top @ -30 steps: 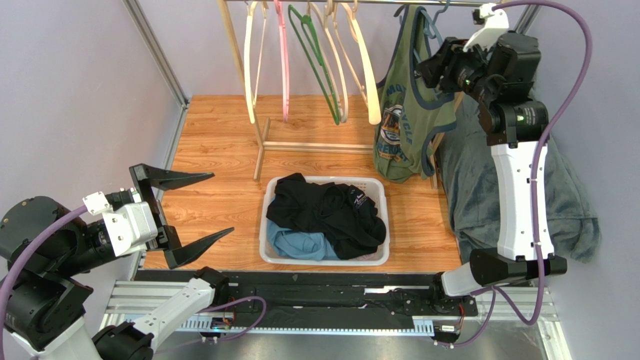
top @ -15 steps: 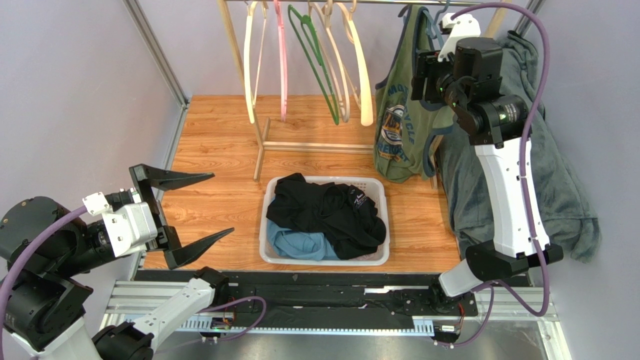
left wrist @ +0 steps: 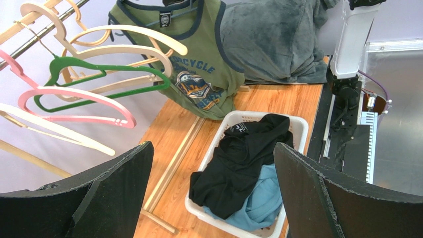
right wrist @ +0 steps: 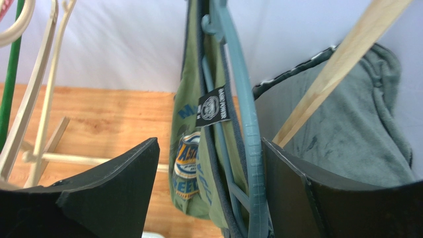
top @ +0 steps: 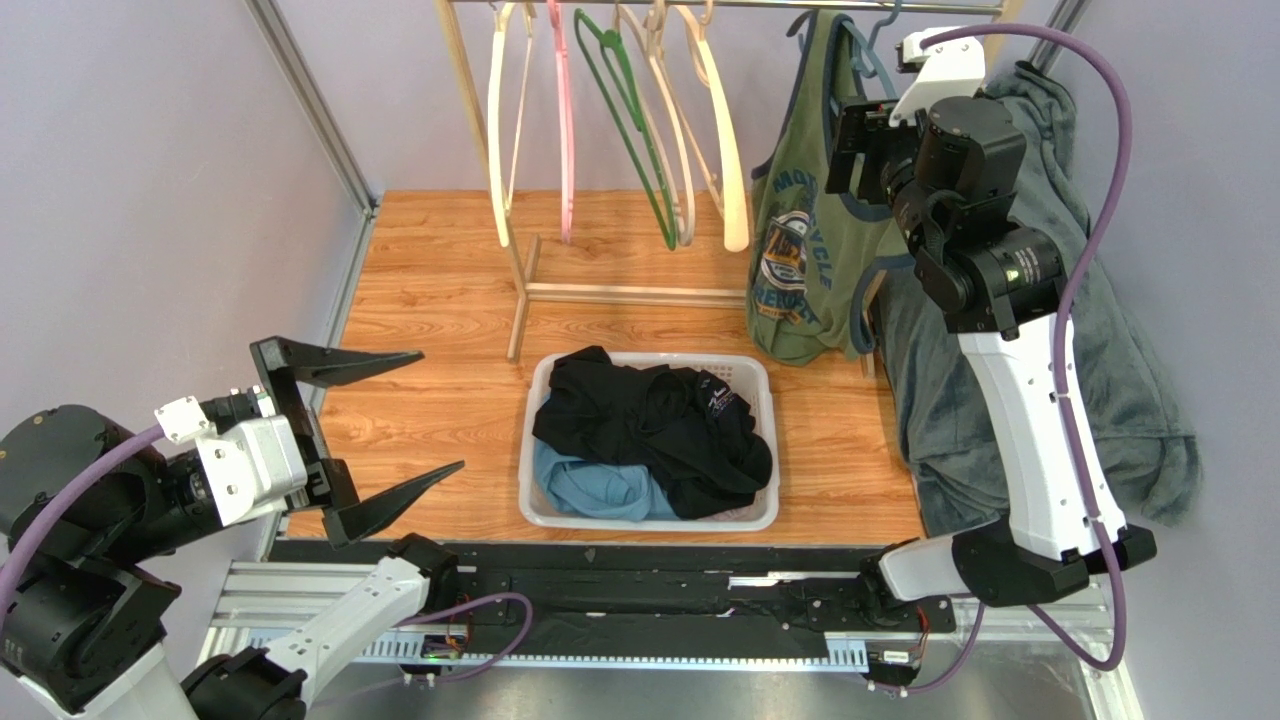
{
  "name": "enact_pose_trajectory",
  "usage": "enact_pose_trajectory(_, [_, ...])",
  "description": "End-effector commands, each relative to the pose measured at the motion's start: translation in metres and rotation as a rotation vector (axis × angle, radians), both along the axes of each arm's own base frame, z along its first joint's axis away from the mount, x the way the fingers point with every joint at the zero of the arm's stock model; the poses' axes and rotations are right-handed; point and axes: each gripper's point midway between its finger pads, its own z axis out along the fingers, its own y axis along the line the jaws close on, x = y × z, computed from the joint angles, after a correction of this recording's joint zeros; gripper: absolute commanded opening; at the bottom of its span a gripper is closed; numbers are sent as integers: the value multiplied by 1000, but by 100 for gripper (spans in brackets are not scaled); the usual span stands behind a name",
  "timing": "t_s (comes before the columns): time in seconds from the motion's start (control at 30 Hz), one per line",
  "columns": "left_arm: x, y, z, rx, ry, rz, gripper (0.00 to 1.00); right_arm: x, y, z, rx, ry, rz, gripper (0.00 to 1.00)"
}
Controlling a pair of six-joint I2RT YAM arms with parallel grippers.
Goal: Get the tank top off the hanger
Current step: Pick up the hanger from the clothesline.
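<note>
The left arm [top: 90, 510] sits folded low at 8 o'clock, the left pincer [top: 436, 413] spread wide and pointing toward 3 o'clock. The right arm [top: 1029, 420] stands tall from 5 o'clock and bends over at 1 o'clock, the right pincer [right wrist: 211, 148] parted and aimed toward 9 o'clock.

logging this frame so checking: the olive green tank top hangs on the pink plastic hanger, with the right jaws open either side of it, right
Not quite. The olive green tank top hangs on a blue-grey plastic hanger, as the right wrist view shows; the pink plastic hanger hangs bare further left. The right jaws are open either side of the top.
</note>
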Motion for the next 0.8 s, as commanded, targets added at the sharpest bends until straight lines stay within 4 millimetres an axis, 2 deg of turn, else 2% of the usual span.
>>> enact_pose_trajectory(0.0, [-1, 1, -1, -8, 13, 10, 99, -2, -15, 20, 21, -93, -81, 79])
enact_pose_trajectory(0.23, [-1, 1, 0, -9, 11, 8, 99, -7, -31, 0, -42, -5, -155, 81])
enact_pose_trajectory(0.43, [0, 1, 4, -15, 6, 10, 99, -11, -39, -10, -78, 34, -188, 81])
enact_pose_trajectory(0.57, [0, 0, 5, -18, 8, 8, 99, -9, -41, -25, -122, 92, -199, 80])
enact_pose_trajectory(0.7, [0, -1, 6, -20, 10, 5, 99, -8, -38, -36, -135, 123, -179, 73])
enact_pose_trajectory(0.77, [0, -1, 7, -21, 8, 6, 99, -7, -35, -38, -137, 134, -165, 63])
